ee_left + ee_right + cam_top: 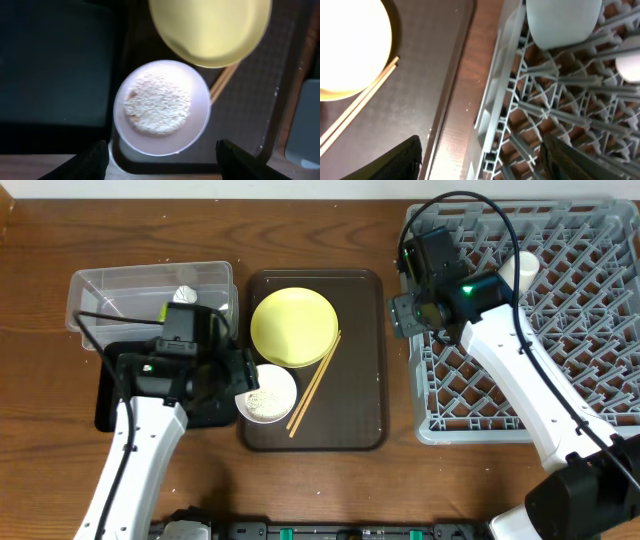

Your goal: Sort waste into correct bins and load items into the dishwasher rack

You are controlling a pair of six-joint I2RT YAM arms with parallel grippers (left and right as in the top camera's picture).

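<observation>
A white bowl point(266, 393) holding rice grains point(157, 105) sits at the front left of a dark brown serving tray point(365, 360), with a yellow plate point(294, 327) and wooden chopsticks point(315, 385) beside it. My left gripper point(162, 152) is open high above the left rim of the white bowl point(200, 122). My right gripper point(481, 150) is open and empty over the left edge of the grey dishwasher rack point(560, 340). A white cup point(520, 270) stands in the rack. A pale bluish bowl point(563, 20) sits on the pegs.
A clear plastic box point(120, 285) at the back left holds a white scrap point(183, 294) and a small greenish piece point(163, 310). A black tray point(112, 402) lies under my left arm. A strip of bare wood point(465, 100) separates the serving tray from the rack.
</observation>
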